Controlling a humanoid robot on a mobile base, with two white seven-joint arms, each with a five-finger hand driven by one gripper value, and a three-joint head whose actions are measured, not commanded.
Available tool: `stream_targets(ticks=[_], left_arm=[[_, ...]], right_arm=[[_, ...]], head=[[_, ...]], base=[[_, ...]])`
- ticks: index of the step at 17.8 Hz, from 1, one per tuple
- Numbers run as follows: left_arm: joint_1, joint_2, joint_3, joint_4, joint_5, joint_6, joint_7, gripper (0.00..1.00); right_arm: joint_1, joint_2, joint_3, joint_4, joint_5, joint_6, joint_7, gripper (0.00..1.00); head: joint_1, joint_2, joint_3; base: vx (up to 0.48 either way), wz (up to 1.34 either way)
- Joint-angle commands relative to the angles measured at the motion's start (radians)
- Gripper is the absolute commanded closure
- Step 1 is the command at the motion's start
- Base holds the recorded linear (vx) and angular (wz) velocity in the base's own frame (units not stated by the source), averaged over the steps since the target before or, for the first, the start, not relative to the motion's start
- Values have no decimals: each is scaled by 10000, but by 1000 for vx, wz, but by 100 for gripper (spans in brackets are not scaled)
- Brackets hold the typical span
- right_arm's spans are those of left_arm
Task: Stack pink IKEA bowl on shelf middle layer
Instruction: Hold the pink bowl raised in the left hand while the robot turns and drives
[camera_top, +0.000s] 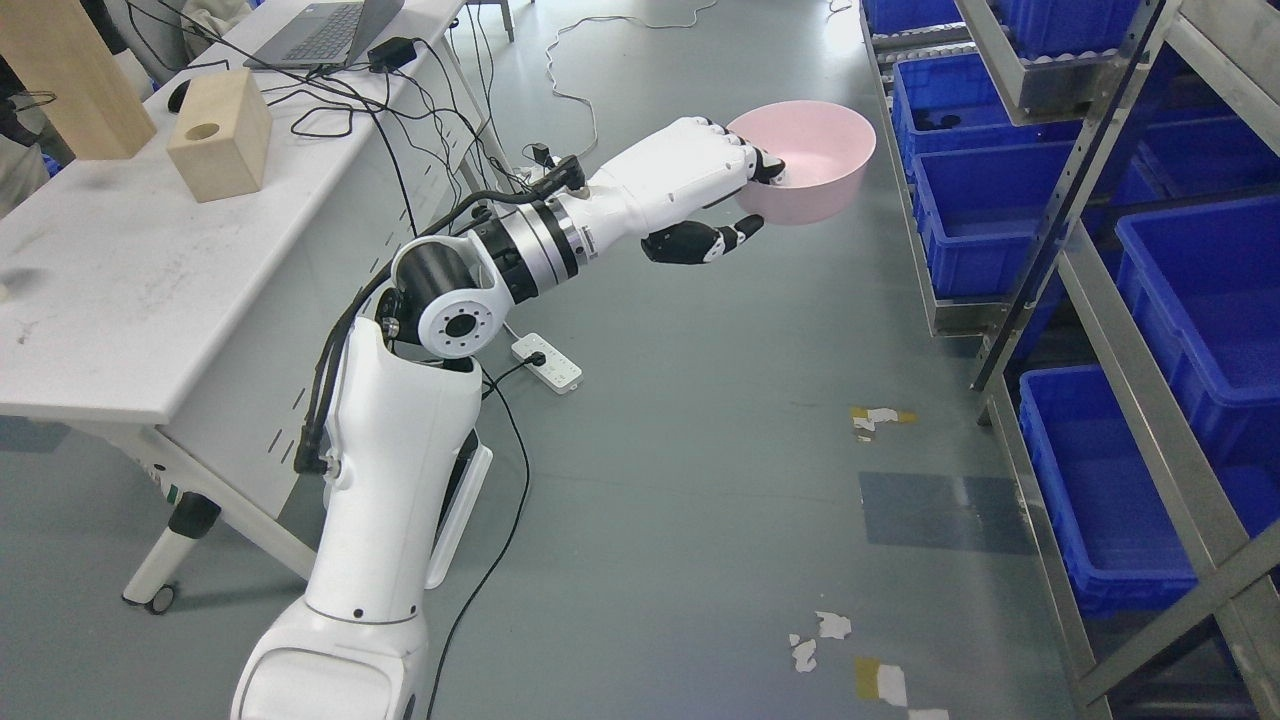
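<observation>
Gripping the pink bowl (812, 160) by its near rim, the left hand (712, 185) is holding it out over the grey floor (680, 480), well short of the shelf rack (1100, 300) on the right. Fingers are hooking over the rim into the inside; the dark thumb (700, 242) is sitting under and slightly apart from the bowl wall, so the pinch is looking loose from here. Right arm is not showing anywhere.

Bowl is reading as light, stiff moulded plastic, probably smooth and a bit slippery, not fragile. Rim pinch is the sensible hold: fingers inside, thumb against the outer wall. One-sided grip means it may be tipping if the wrist rolls, so keeping it level is mattering.

Looks: plain pale pink, round, fairly deep, thin even rim, matte, nothing inside it. It is hanging roughly upright, mouth up, tilting slightly toward the camera.

Shelf is carrying blue bins (1200, 290) on sloped tiers; I am not seeing another pink bowl on any layer to stack onto, so the target spot is unclear from this angle. Judging the step as mid-carry toward the rack, placement not yet done.

Off to the left a white table (90, 320) is holding a wooden block (220, 135) and a laptop (325, 30), well apart from the bowl.
</observation>
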Motion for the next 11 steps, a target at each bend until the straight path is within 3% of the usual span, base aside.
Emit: stream_targets(ticks=[1,11], left_arm=[[-54,175,-248,-9,93,-1,0,92],[-131,175,-340,21,201,29,-15,92]], right_arm=[[219,-175,0,-175,0,-6,0,0],[219,-175,0,-175,0,-6,0,0]], head=[[0,0,0],[0,0,0]], base=[[231,82],[140,12]])
